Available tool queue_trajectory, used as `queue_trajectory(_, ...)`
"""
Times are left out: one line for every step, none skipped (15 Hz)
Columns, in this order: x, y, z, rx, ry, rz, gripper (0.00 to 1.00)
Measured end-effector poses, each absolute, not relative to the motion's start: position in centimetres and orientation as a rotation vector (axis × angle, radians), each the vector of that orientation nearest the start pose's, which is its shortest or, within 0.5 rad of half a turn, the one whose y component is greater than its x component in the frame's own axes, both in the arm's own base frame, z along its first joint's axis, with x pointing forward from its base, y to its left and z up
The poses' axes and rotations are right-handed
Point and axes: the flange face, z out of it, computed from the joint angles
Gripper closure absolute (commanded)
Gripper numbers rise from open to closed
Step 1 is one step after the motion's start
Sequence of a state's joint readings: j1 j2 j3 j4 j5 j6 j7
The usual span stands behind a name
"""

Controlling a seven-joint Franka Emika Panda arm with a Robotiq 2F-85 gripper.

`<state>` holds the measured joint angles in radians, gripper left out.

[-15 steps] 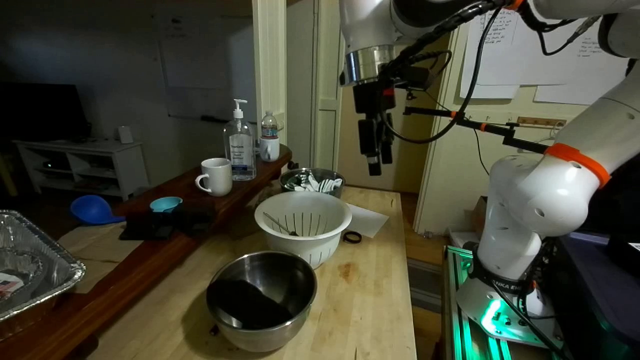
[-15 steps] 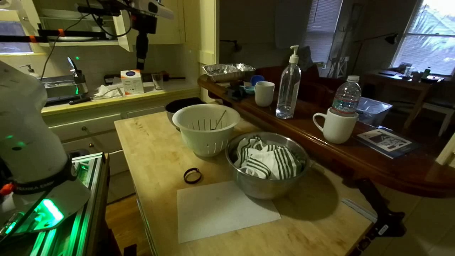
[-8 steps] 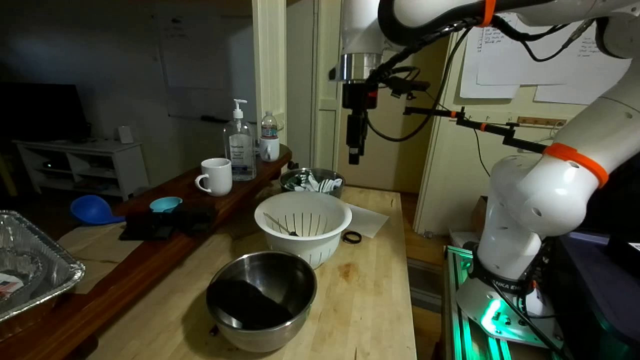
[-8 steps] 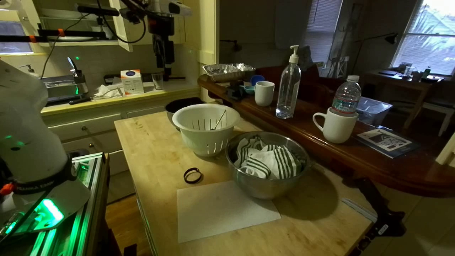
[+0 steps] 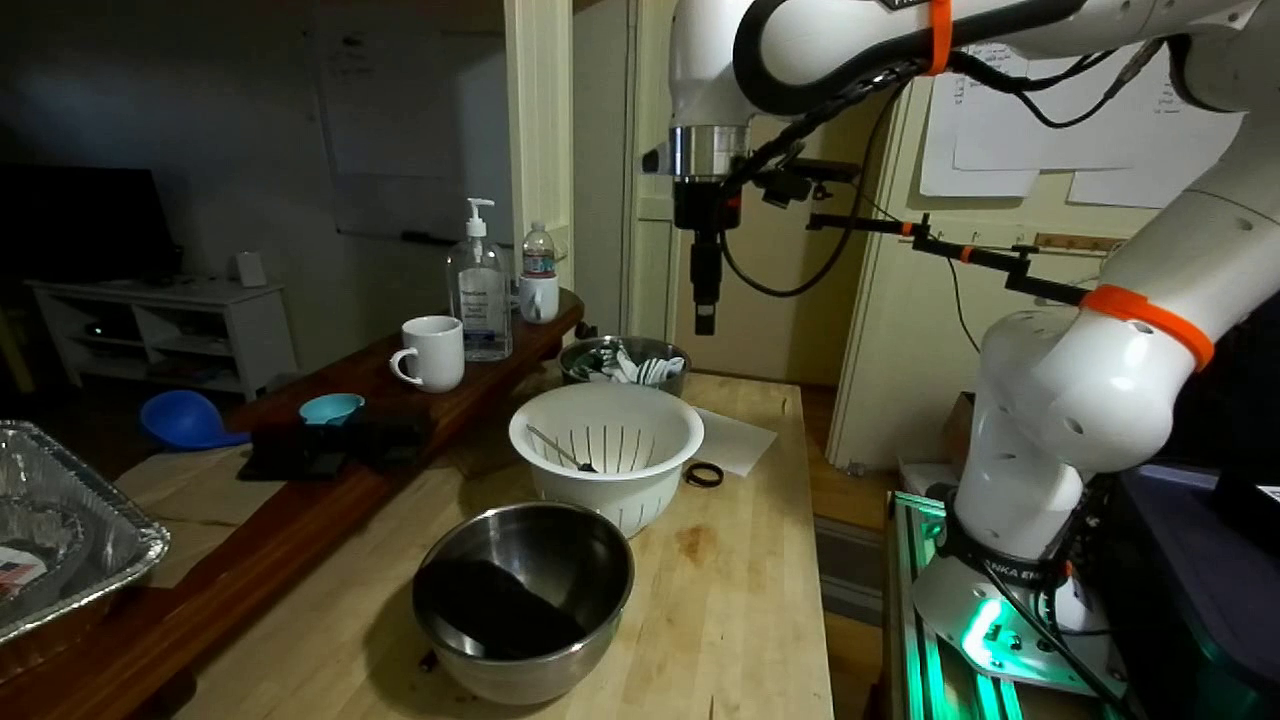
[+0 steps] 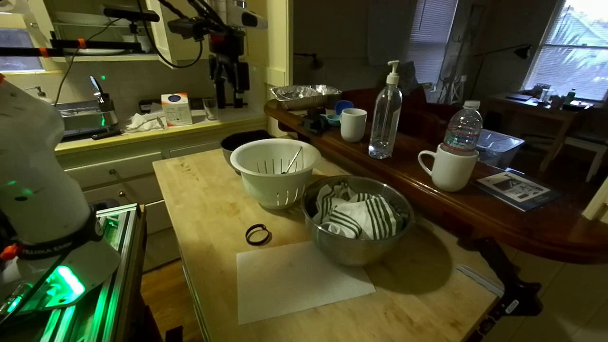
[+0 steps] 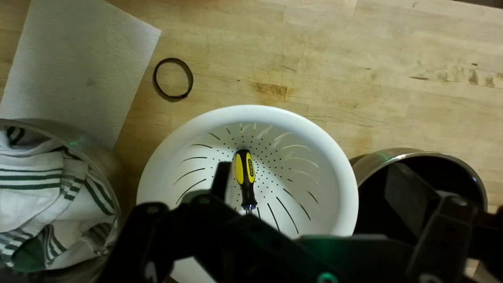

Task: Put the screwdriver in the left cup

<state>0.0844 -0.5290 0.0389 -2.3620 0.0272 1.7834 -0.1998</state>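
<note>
The screwdriver [image 7: 244,169] has a black and yellow handle in the wrist view and lies inside the white colander [image 5: 592,505]. Its thin shaft [image 6: 295,159] leans up the colander's wall in both exterior views. The left cup [image 5: 436,354] is a white mug with a loop handle on the dark wooden ledge; it also shows in an exterior view [image 6: 353,125]. My gripper [image 6: 230,101] is open and empty, pointing down, high above the worktop. In the wrist view its fingers [image 7: 222,179] stand wide apart above the colander and hide the shaft's lower end.
A steel bowl with striped cloth [image 6: 358,254] and a dark-filled steel bowl [image 5: 540,665] flank the colander. A dark ring [image 6: 257,234] and white paper [image 6: 294,285] lie on the worktop. The pump bottle [image 6: 385,123] and another mug [image 6: 451,168] holding a water bottle stand on the ledge.
The gripper has moved left in one exterior view and right in the other, towards the ledge side. It has turned and become upright, its two fingers now showing apart. The screwdriver stays put.
</note>
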Motion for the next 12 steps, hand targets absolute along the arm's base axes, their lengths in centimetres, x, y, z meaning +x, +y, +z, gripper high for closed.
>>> queue_trajectory(38.3,5.1,51.7,-3.094,-0.484,0.075,0.00)
queue_trajectory(38.3,5.1,51.7,-3.094,-0.484,0.075,0.00)
queue_trajectory(38.5,5.1,51.7,-3.097,-0.515,0.062,0.00)
queue_trajectory(38.9,5.0,51.6,-3.110,-0.575,0.037,0.00)
queue_trajectory(39.6,4.8,51.3,-3.126,-0.652,0.011,0.00)
queue_trajectory(40.5,4.5,50.8,-3.141,-0.735,-0.014,0.00)
queue_trajectory(41.4,4.3,50.1,-3.145,-0.811,-0.035,0.00)
queue_trajectory(42.5,4.1,49.2,-3.145,-0.868,-0.057,0.00)
queue_trajectory(43.5,4.0,48.4,-3.142,-0.902,-0.075,0.00)
queue_trajectory(44.4,4.2,47.5,-3.137,-0.919,-0.081,0.00)
queue_trajectory(45.2,4.4,46.7,-3.132,-0.929,-0.074,0.00)
queue_trajectory(45.9,4.9,45.9,-3.126,-0.927,-0.049,0.00)
